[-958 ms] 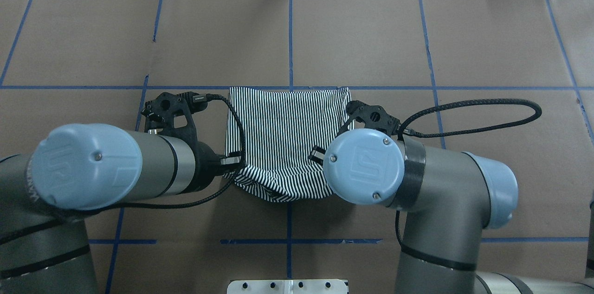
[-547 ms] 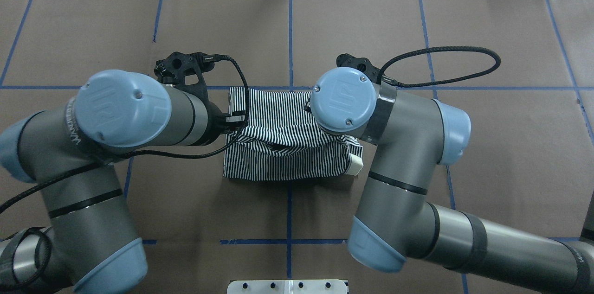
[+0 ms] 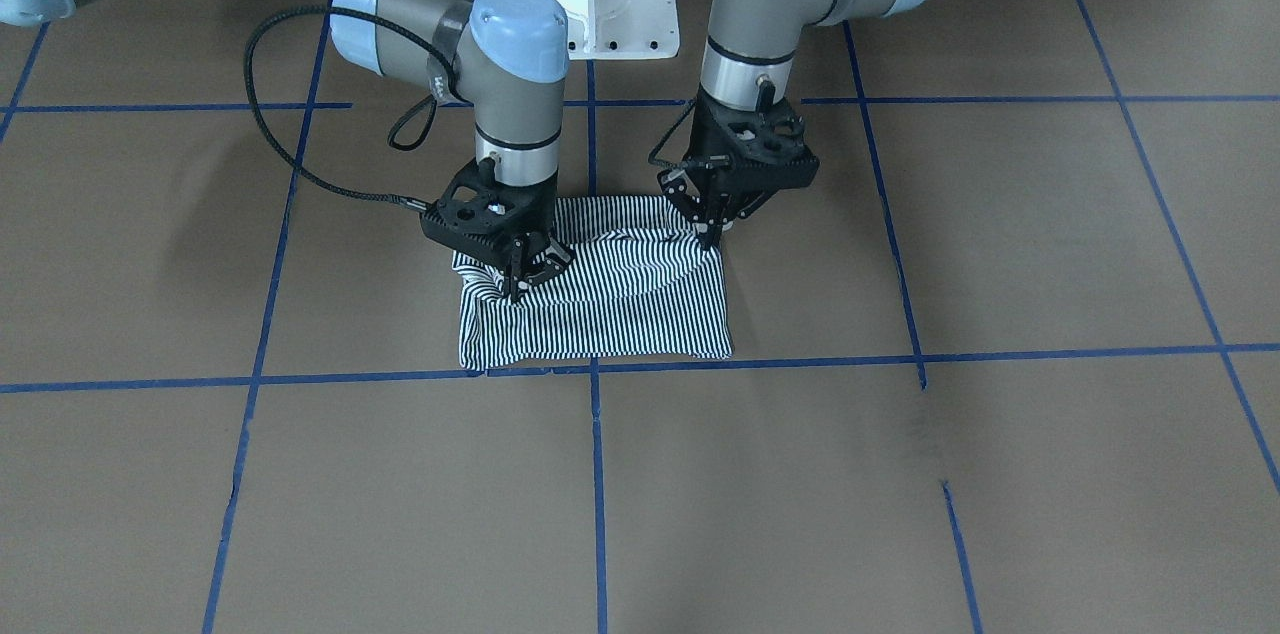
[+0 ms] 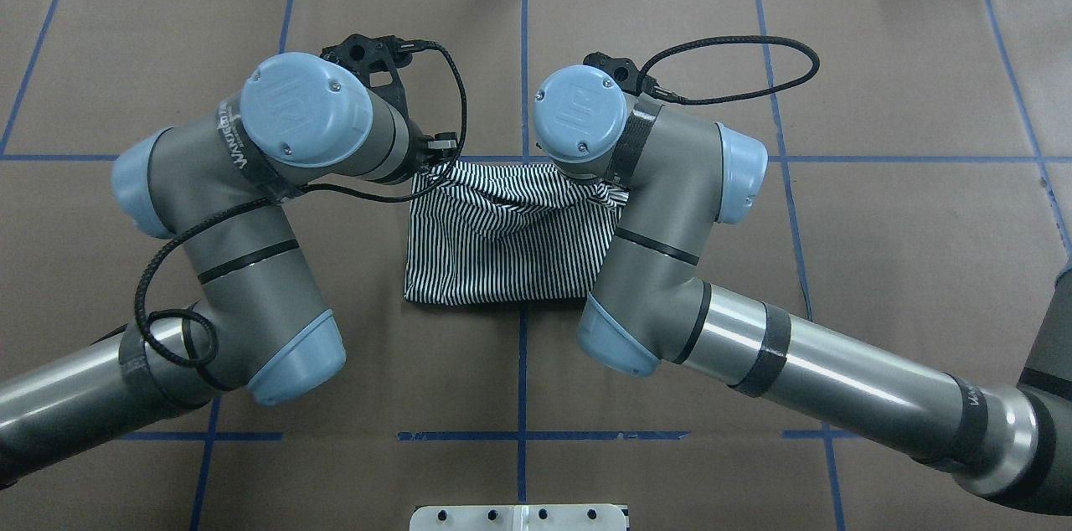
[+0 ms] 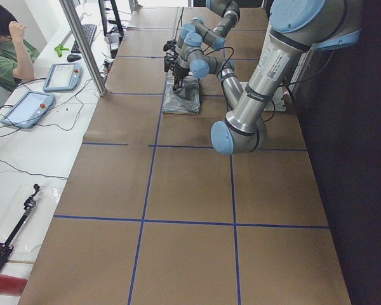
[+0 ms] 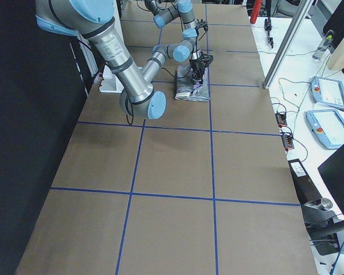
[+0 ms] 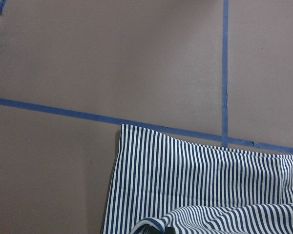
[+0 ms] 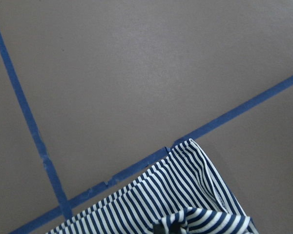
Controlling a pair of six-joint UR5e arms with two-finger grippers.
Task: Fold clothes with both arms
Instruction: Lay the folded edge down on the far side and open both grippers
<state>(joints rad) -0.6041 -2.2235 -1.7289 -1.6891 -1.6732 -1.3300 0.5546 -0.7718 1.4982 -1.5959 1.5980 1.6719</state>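
On the brown paper-covered table (image 3: 900, 474), the striped polo shirt (image 3: 610, 319) lies folded into a rectangle, its edge farthest from the robot running just along a blue tape line (image 3: 820, 356). At the shirt's left side the left gripper (image 3: 714, 236) points down at a slant, jaws pinched together on the upper layer of cloth, which rises to the tips. The right gripper (image 3: 519, 286) stands over the opposite side, its jaws likewise closed on a gathered pucker of striped fabric that bunches around them.
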